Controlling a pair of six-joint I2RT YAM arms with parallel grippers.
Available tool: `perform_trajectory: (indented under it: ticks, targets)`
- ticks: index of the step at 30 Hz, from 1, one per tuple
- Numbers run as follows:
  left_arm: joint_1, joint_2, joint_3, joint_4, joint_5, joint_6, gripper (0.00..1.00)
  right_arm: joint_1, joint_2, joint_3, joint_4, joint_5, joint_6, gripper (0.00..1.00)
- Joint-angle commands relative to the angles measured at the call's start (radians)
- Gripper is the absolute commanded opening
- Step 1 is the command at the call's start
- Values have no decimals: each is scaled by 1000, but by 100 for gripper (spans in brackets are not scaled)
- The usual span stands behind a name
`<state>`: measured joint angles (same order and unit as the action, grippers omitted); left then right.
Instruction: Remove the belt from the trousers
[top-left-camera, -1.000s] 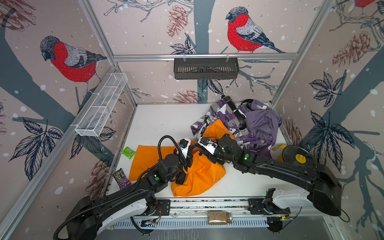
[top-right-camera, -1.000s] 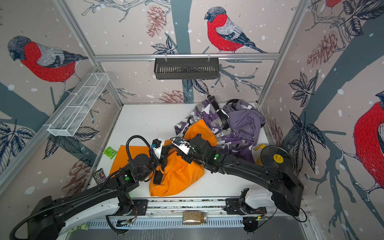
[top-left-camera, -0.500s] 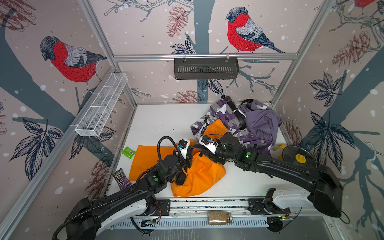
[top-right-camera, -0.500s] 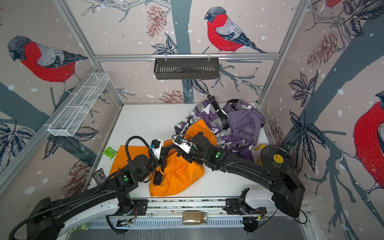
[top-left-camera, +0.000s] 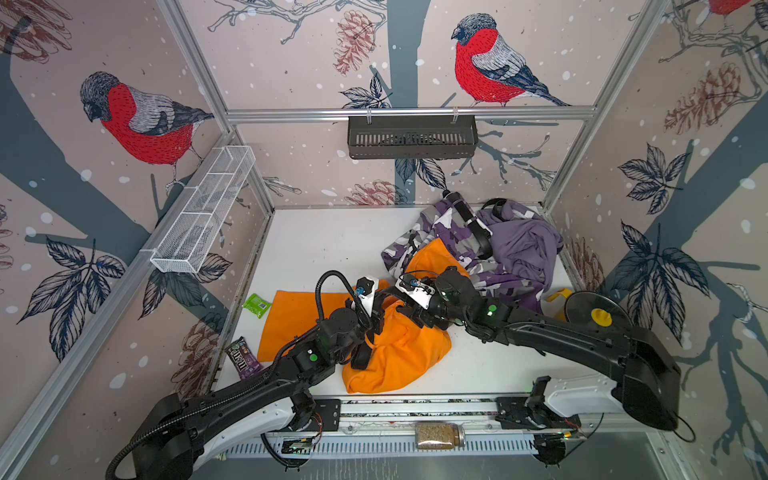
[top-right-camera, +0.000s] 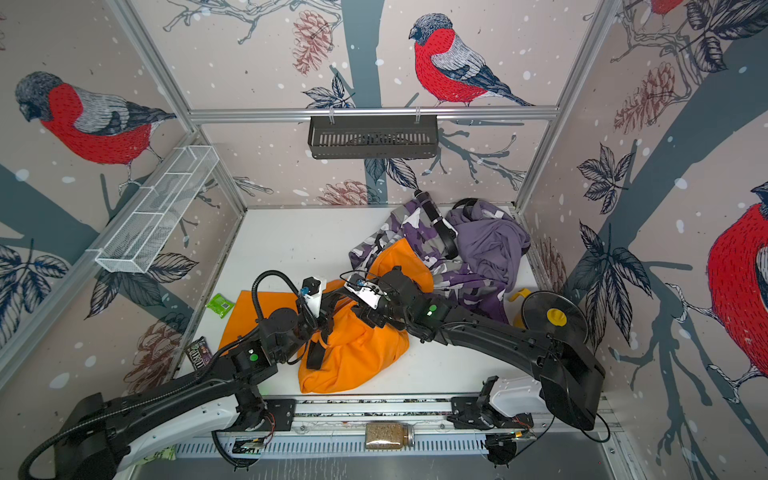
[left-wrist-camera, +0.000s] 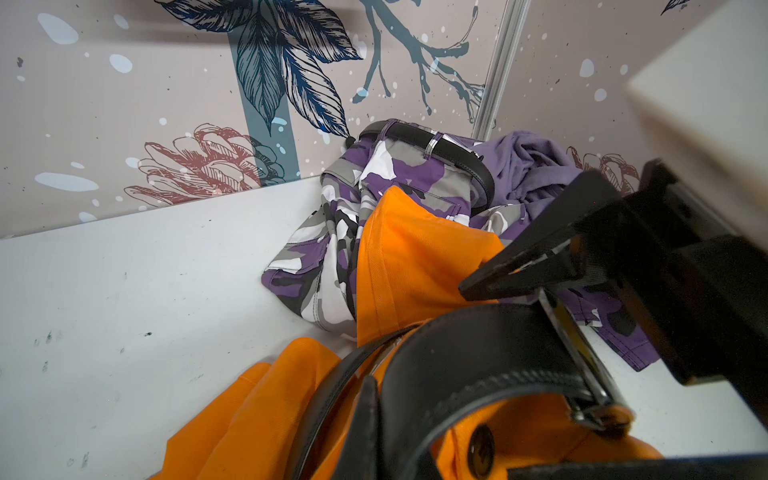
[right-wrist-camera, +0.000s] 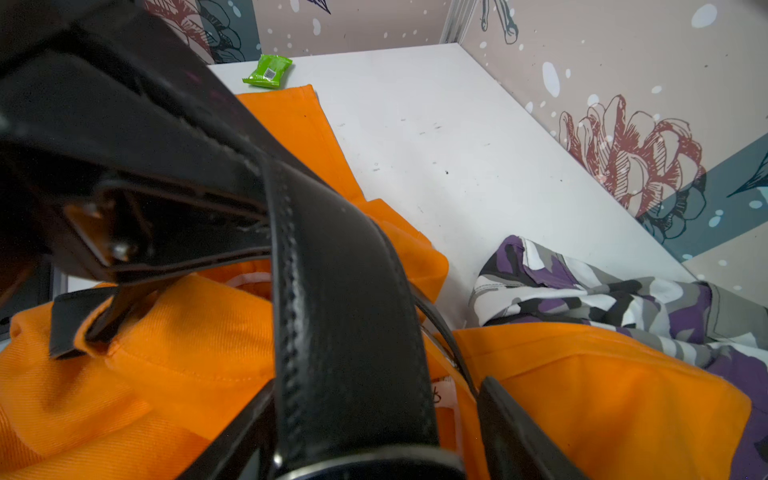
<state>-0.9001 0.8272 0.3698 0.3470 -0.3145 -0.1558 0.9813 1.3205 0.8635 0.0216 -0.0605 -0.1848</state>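
Orange trousers (top-left-camera: 399, 353) (top-right-camera: 357, 357) lie crumpled at the table's front middle, with a black belt (left-wrist-camera: 478, 345) (right-wrist-camera: 345, 311) threaded at the waist. One free end of the belt (top-left-camera: 360, 355) hangs over the cloth. My left gripper (top-left-camera: 376, 322) (left-wrist-camera: 390, 449) is shut on the belt close to its metal buckle (left-wrist-camera: 582, 374). Just to its right, my right gripper (top-left-camera: 409, 311) (right-wrist-camera: 374, 436) is open. The belt strap runs between its spread fingers (right-wrist-camera: 511, 432), with a gap on one side.
Purple camouflage trousers (top-left-camera: 440, 232) with their own black belt (top-left-camera: 473, 226) and a purple garment (top-left-camera: 523, 249) are heaped at the back right. A green packet (top-left-camera: 257, 304) and a candy pack (top-left-camera: 243, 359) lie at the left. A black disc (top-left-camera: 590, 309) stands at the right.
My right gripper's jaws have spread apart around the belt strap. The left gripper has stayed shut on the belt, and both arms have barely shifted.
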Motion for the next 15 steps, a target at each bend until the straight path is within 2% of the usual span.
perform_trajectory:
  ticks: [1,10,15]
  targets:
    - [0,1,4,16,-14,-7,0,4,-7,2,38,39,-3,70]
    - [0,-3,4,7,-21,-4,0,4,4,13,6,37,-14,42]
    - [0,-11,0,-11,-47,-8,0,-3,-7,19,-33,30,-19,21]
